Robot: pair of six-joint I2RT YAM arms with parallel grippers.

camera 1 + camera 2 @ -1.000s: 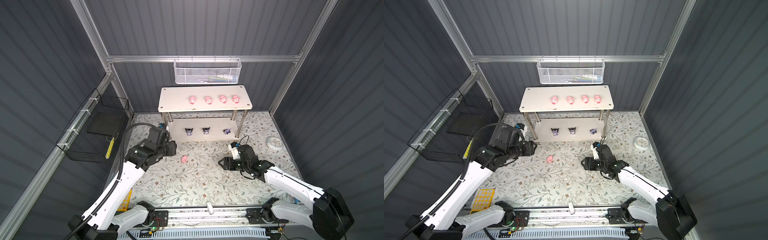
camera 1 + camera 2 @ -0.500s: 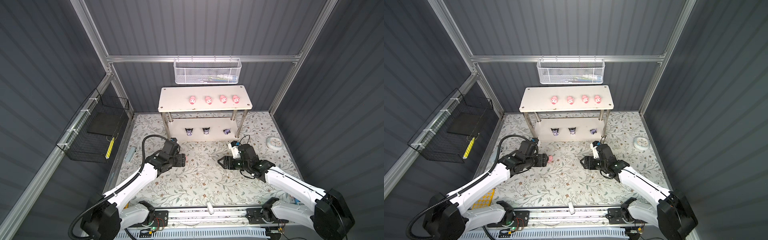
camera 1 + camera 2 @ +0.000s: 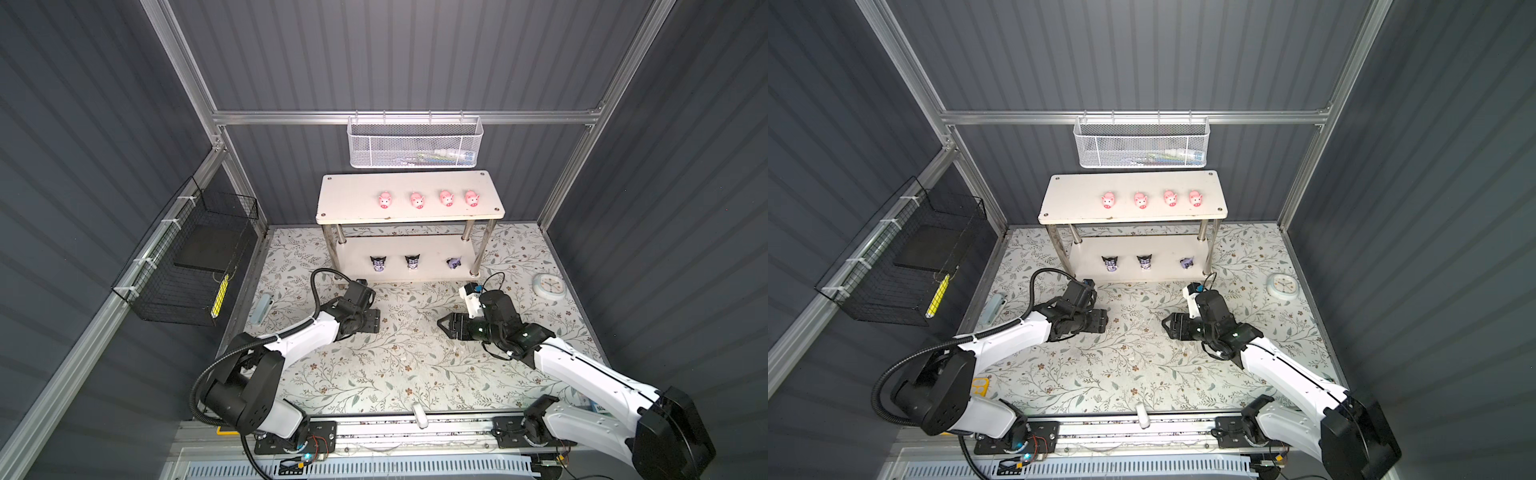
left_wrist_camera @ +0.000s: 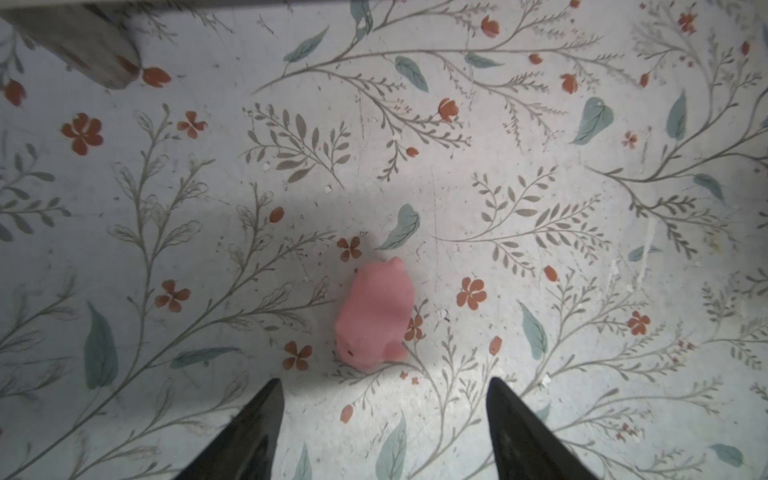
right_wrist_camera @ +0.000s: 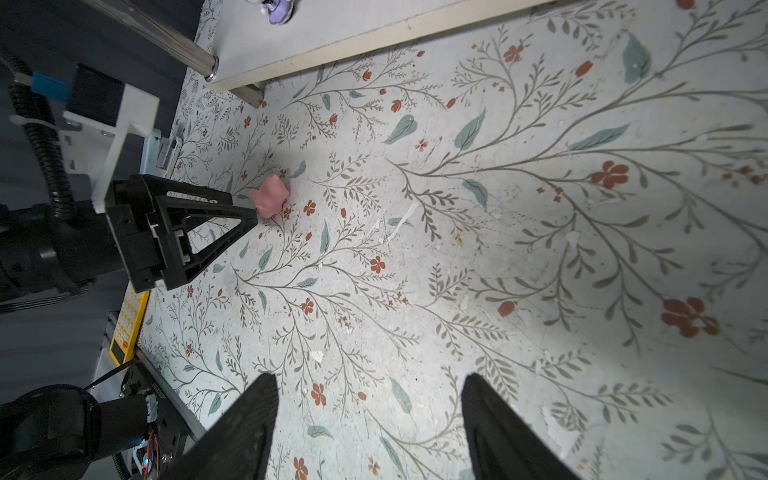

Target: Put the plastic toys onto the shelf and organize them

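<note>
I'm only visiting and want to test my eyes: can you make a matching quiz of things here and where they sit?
Things: 1 row of four pink pigs; 2 black-and-purple figures; 3 lone pink pig; 4 white mesh basket.
Places: A floral mat, before the left end effector; B back rail; C shelf's top board; D shelf's lower board.
Pairs: 1-C; 2-D; 3-A; 4-B.

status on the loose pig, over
Left gripper open, pig just ahead of it on the mat, not gripped. Right gripper open, empty. Nothing in the way.
</note>
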